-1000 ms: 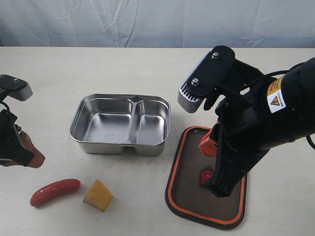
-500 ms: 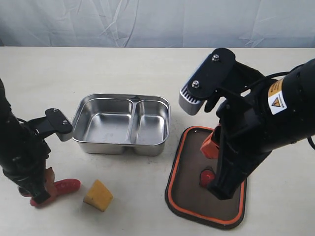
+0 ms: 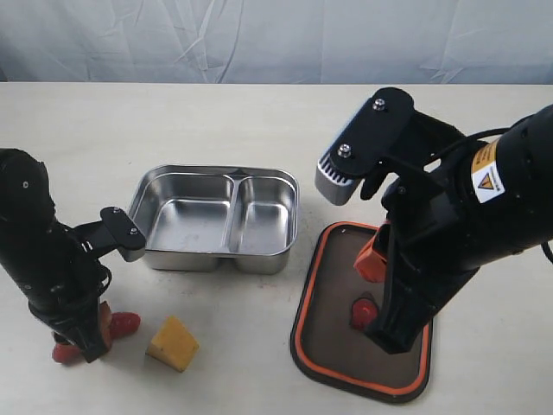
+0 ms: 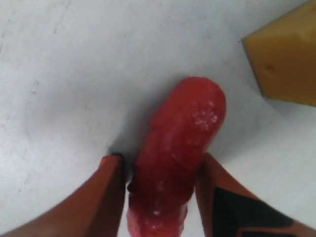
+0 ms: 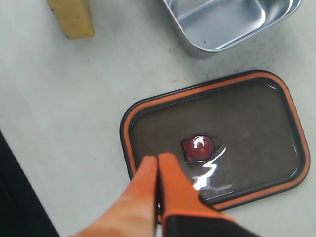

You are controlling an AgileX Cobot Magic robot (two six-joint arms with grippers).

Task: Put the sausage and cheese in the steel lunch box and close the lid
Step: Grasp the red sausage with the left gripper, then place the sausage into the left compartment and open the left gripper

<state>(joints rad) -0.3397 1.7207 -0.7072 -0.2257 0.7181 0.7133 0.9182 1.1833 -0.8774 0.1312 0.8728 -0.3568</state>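
My left jaws stand apart astride the sausage [image 4: 182, 148] on the worktop [image 3: 259, 121], set to pinch it for the steel lunch box [image 3: 207, 258]; my right jaws, together, seemingly hover over the lid [image 5: 247, 123].

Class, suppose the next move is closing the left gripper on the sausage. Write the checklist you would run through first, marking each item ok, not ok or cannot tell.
1. Left gripper open, one finger on each side of the sausage: ok.
2. Cheese apart from the fingers: ok.
3. Lunch box uncovered, both compartments empty: ok.
4. Lid lying flat beside the box, not on it: ok.
5. Right gripper away from the sausage: ok, it is shut, over the lid.
6. Right gripper touching the lid: cannot tell.
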